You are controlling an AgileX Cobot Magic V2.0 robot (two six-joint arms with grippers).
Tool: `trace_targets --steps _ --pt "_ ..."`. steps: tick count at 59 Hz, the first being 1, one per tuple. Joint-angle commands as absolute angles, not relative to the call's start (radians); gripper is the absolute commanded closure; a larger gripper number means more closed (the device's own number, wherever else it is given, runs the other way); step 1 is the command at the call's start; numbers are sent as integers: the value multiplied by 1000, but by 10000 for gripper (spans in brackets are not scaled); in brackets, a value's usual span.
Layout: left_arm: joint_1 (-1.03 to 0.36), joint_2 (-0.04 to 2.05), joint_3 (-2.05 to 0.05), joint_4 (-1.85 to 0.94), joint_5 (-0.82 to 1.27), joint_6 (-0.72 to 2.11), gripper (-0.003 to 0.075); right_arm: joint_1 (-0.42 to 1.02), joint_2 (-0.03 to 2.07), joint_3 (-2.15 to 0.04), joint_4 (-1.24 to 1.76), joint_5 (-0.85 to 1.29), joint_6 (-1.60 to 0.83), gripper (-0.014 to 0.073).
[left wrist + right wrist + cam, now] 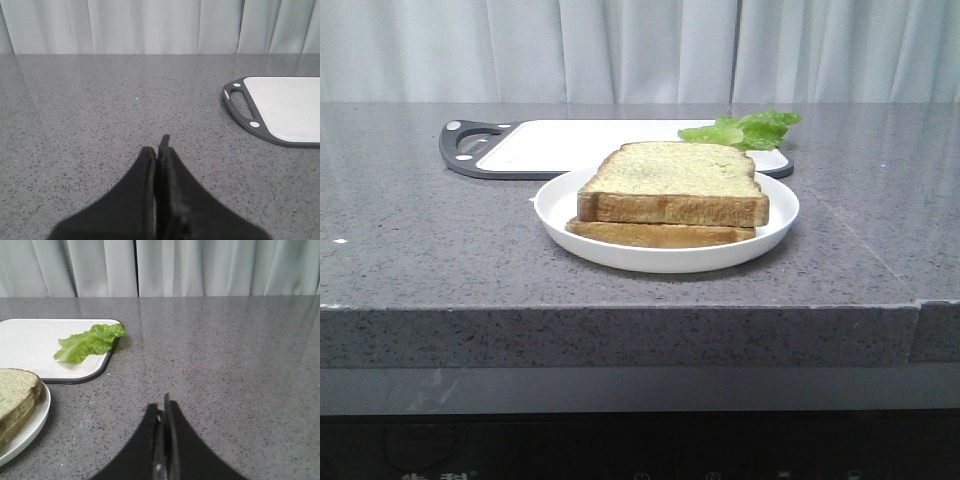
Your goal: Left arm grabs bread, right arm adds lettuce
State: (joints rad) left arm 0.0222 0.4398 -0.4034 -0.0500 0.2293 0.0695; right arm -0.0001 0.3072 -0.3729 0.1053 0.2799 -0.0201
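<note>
While both arms are waiting off to the sides of the plate (pixel 548 218), we are lining up the first grab.

We are seeing two bread (pixel 675 178) slices stacked on the plate, with the lettuce (pixel 743 130) lying just behind it on the board (pixel 570 145) corner. Our left gripper (pixel 161 150) and right gripper (pixel 162 410) are both sitting pinched closed, holding nothing. We are judging that the left should spread its fingers wide first, then come in low at the top slice's crust so that it is not dragging the lower one.

Low front view — wrists share board (pixel 285 107).
</note>
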Motion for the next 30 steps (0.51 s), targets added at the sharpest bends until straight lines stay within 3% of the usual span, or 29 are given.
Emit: trace_targets --steps 1,6,10,13,19,23,30 --pt "23 455 -441 -60 138 68 740 1 325 -411 99 215 -24 661" --pt "23 455 -441 -60 138 68 724 1 325 -411 99 215 -24 641" --pt "23 455 -441 -60 138 68 661 1 325 -411 99 215 -24 558" --pt "23 455 -441 -60 138 68 576 1 325 -411 99 215 -24 461" --pt "23 455 -441 -60 133 68 334 1 325 -411 99 215 -24 216" --pt "23 456 -437 -68 96 68 219 1 325 -411 99 215 -24 121" --pt "20 467 -443 -183 63 68 185 1 325 -411 99 215 -24 85"
